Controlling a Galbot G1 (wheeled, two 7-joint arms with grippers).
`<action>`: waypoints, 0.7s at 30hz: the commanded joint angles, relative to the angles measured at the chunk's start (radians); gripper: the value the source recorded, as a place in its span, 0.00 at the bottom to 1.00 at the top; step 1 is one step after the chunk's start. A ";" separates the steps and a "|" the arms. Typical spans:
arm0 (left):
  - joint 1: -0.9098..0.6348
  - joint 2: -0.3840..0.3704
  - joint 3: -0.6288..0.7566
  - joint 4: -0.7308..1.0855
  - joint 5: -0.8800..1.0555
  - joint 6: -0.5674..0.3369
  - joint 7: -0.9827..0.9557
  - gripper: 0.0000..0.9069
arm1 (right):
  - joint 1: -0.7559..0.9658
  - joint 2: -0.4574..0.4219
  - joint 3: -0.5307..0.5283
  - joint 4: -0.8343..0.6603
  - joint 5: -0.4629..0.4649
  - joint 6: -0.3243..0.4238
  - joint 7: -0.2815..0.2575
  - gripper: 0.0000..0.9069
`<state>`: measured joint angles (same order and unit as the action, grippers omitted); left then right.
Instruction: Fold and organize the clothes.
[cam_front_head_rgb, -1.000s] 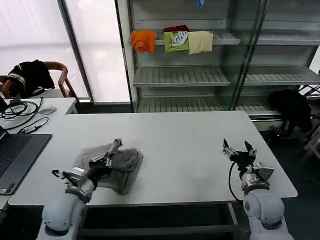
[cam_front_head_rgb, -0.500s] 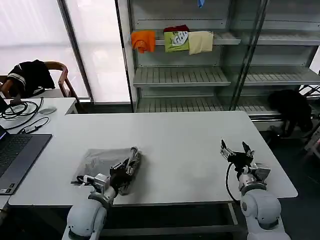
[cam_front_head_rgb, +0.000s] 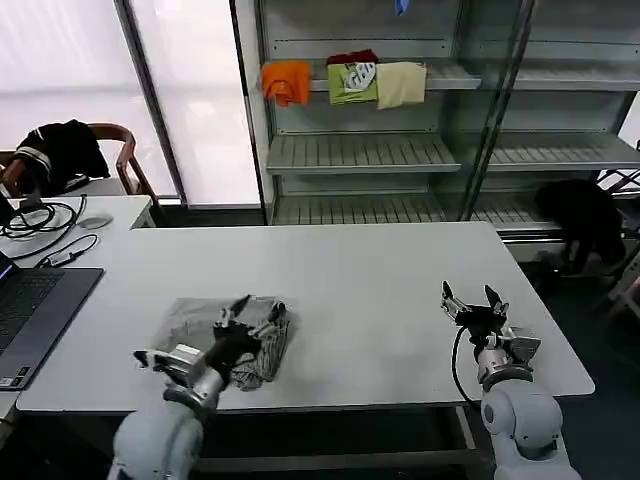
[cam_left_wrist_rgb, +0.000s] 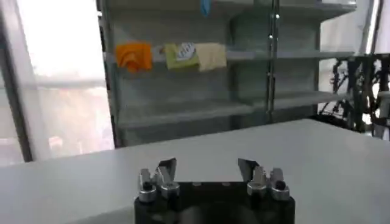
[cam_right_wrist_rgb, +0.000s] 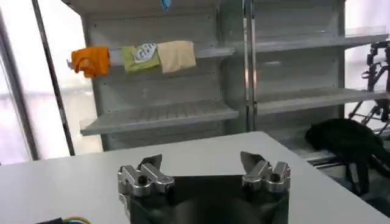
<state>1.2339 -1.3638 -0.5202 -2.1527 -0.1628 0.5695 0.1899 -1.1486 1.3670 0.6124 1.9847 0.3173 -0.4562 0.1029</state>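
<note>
The left gripper (cam_front_head_rgb: 238, 322), jaws wide apart and empty, hovered over the partly folded grey shirt (cam_front_head_rgb: 215, 335) near the table's (cam_front_head_rgb: 380, 290) front-left edge, apparently mid-fold, so next it needed a fresh grasp, while the right gripper (cam_front_head_rgb: 470, 305) waited open.

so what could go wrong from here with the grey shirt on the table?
1. The partly folded light grey fabric shirt lies fairly flat near the front edge of the white table; a careless pull could drag it off.
2. The left pincer sits open right over the shirt, so closing now may catch several layers and spoil the fold.
3. The right pincer waits open far from the shirt; one-armed folding would likely skew it.
</note>
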 joint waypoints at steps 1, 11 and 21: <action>-0.012 0.236 -0.431 0.255 -0.281 -0.038 0.049 1.00 | 0.008 0.004 -0.012 0.001 -0.003 -0.004 0.001 1.00; -0.027 0.215 -0.366 0.419 -0.243 -0.058 0.030 1.00 | 0.019 0.031 -0.045 -0.001 -0.032 -0.009 0.005 1.00; -0.030 0.162 -0.315 0.448 -0.202 -0.068 0.051 1.00 | 0.016 0.027 -0.038 -0.001 -0.033 -0.009 0.005 1.00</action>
<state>1.2095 -1.1939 -0.8176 -1.8008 -0.3693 0.5158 0.2261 -1.1356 1.3895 0.5812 1.9835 0.2892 -0.4649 0.1077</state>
